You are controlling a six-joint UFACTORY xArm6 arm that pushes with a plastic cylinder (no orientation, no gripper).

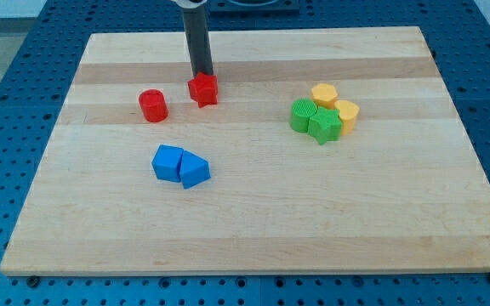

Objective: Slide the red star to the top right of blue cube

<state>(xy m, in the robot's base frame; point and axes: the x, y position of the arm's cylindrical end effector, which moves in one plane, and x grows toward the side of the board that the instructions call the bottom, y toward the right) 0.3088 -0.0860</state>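
The red star [203, 89] lies in the upper left part of the wooden board [253, 221]. My tip [202, 76] stands right at the star's top edge, touching or almost touching it. The blue cube [168, 162] lies below and to the left of the star, with a blue wedge-shaped block [195, 171] pressed against its right side. The star sits above and a little right of the blue cube, well apart from it.
A red cylinder [153, 105] lies left of the star. At the right stand two green blocks [304, 116] [325, 126] and two yellow blocks [323, 94] [346, 113] clustered together. Blue perforated table surrounds the board.
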